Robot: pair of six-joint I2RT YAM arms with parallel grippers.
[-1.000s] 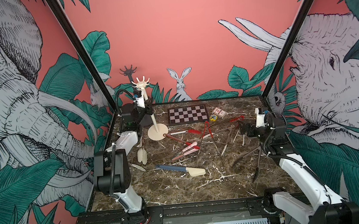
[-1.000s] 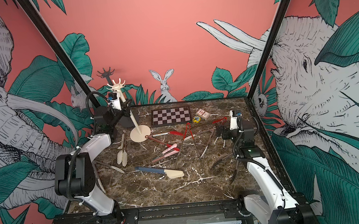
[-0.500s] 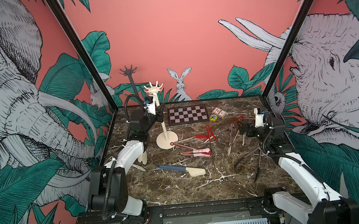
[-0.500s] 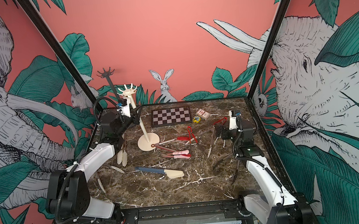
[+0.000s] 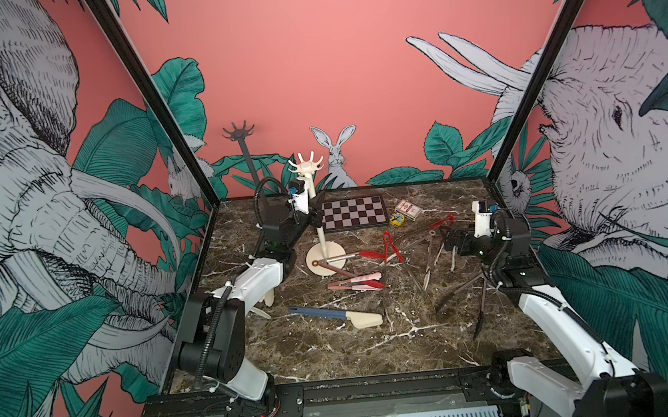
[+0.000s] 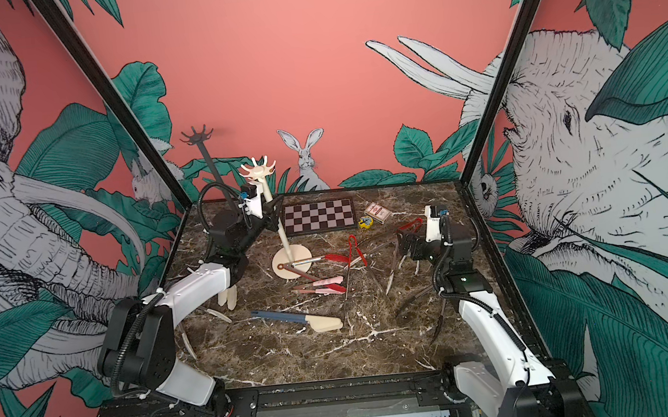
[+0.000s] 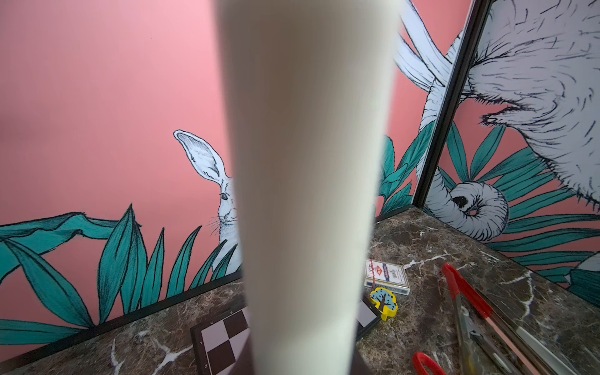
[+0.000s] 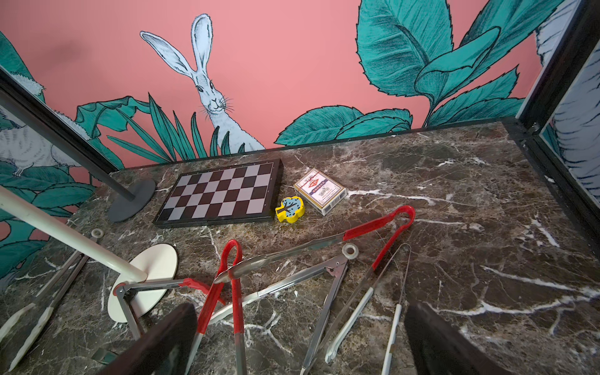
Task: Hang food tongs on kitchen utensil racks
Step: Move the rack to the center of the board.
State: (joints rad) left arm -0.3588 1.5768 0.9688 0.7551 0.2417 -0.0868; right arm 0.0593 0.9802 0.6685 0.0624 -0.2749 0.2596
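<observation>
Nearest on the marble bench lie the blue tongs, cream-tipped, at centre, with a dark pair of tongs to their right. Beyond these, the pink tongs lie just near of the cream rack, and the hinge end of the red-tipped tongs rests on its round base. The left pincer is clamped on this rack's pole, partway up and below the crown of prongs. The pole fills the centre of the left wrist view, where the fingertips just show at the bottom edge. At mid-right, the right pincer hangs with its fingers set wide apart over a tangle of tongs. The red-handled tongs and the slim cream-tipped tongs lie between and just ahead of those fingers; contact cannot be told. Farther back sit the checkered board, a yellow toy and a card box. The dark grey rack stands in the far left corner, well apart from both pincers.
</observation>
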